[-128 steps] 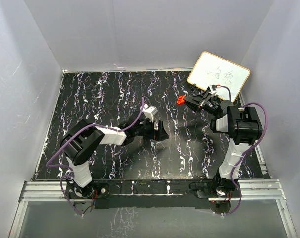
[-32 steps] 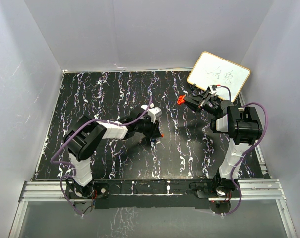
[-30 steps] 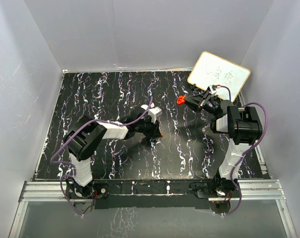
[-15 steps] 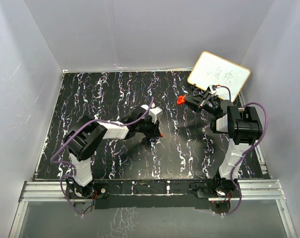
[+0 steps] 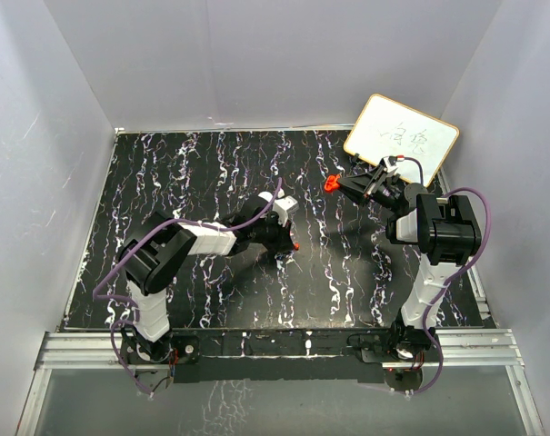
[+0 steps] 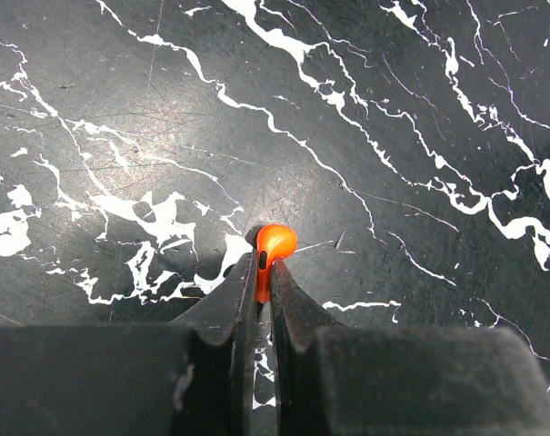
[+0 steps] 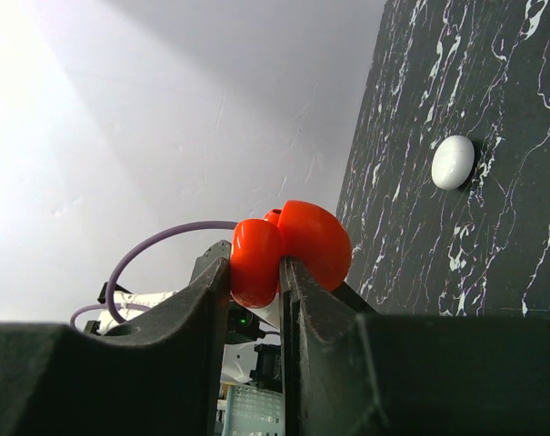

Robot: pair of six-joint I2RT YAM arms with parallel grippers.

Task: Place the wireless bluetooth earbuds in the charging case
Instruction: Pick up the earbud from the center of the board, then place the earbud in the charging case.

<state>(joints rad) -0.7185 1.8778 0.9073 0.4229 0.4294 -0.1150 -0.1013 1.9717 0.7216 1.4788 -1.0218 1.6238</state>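
Two grips: low left pincer (image 6: pixel 264 274) pinches earbud (image 6: pixel 276 242), raised right pincer (image 7: pixel 256 271) clamps charging case (image 7: pixel 313 240).

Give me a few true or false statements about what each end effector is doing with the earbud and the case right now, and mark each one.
1. The left end effector is shut on an earbud. True.
2. The right end effector is empty. False: it grips the red case.
3. The earbud is blue. False: it is orange-red.
4. A whiteboard sits at the far right corner of the table. True.
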